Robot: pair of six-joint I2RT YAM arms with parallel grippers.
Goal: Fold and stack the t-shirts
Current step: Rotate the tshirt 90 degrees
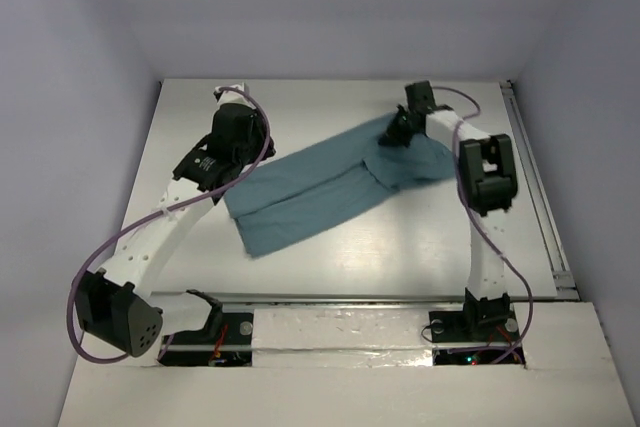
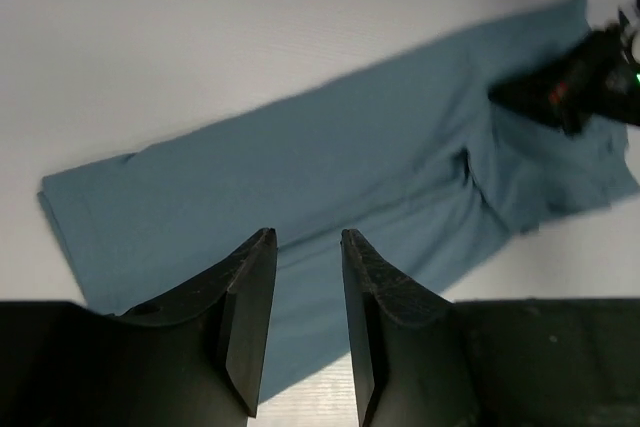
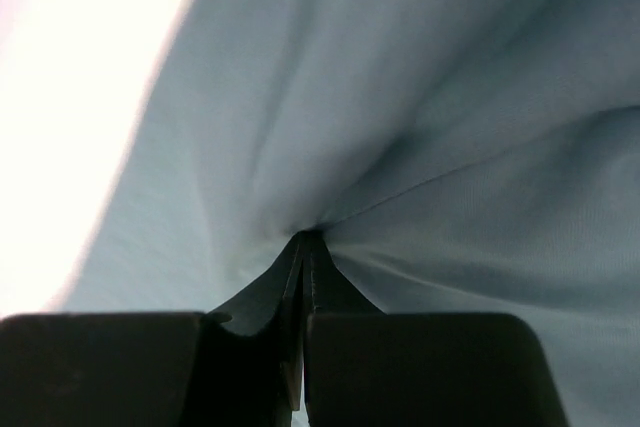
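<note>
One teal t-shirt point(image 1: 320, 187) lies partly folded as a long band running diagonally across the white table point(image 1: 330, 257). My right gripper point(image 1: 395, 132) is shut on the shirt's far right end; in the right wrist view the cloth point(image 3: 420, 127) bunches into the closed jaws point(image 3: 303, 239). My left gripper point(image 1: 232, 169) hovers above the shirt's near left part, open and empty. In the left wrist view the fingertips point(image 2: 305, 237) frame the teal cloth point(image 2: 300, 167) below them, and the right gripper point(image 2: 585, 77) shows at the far end.
Grey walls enclose the table on three sides. A metal rail point(image 1: 535, 187) runs along the table's right edge. Both arm bases point(image 1: 480, 317) sit at the near edge. Bare table lies in front of the shirt.
</note>
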